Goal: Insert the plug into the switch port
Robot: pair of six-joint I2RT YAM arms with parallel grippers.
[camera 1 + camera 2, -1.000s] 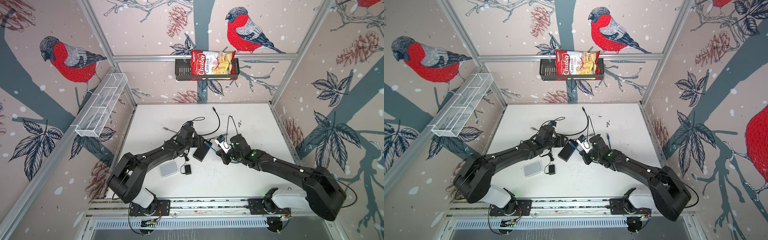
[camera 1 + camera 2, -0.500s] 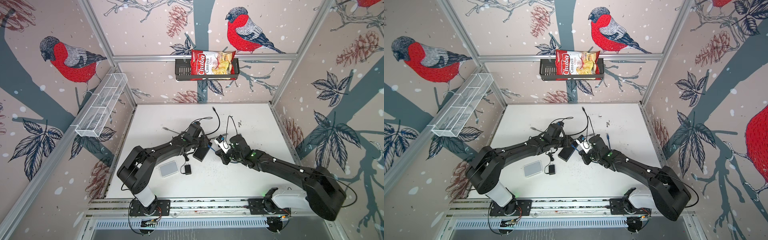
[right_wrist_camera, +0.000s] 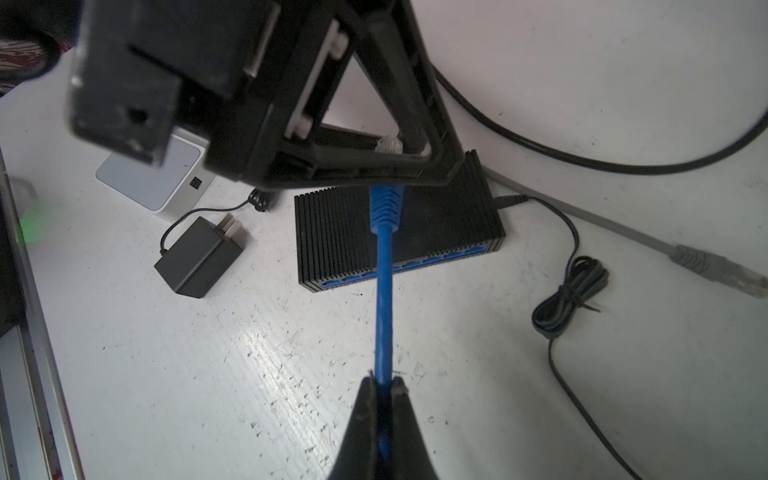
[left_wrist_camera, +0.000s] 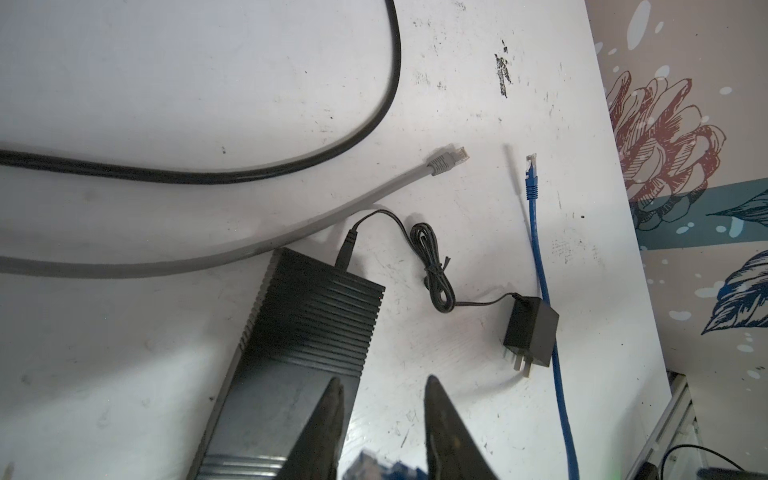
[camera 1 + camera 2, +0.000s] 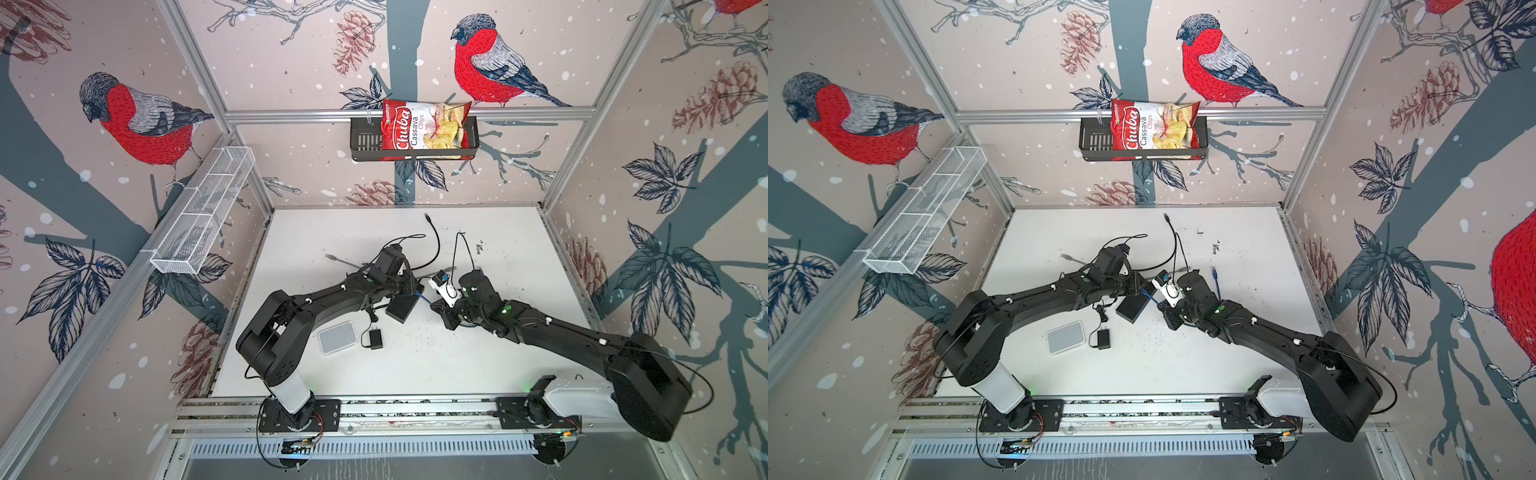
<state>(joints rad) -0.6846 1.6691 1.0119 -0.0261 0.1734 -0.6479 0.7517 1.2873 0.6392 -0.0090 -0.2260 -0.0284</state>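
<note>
L wrist view: my left gripper (image 4: 382,380) fingers sit narrowly apart with only a blue blur between them; can't tell if they pinch it. R wrist view adds the rest. My right gripper (image 3: 383,380) is clamped on the blue Ethernet cable (image 3: 383,316). Cable's long axis runs straight at the switch (image 3: 332,232). Plug (image 3: 390,143) is seen over switch's ribbed top, clear tip pointing from port side toward rear. Top views: plug end just beside switch.

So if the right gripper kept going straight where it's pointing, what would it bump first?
Probably the left gripper, sitting around the blue plug straight ahead; the black switch lies just below. Depth is unclear.
</note>
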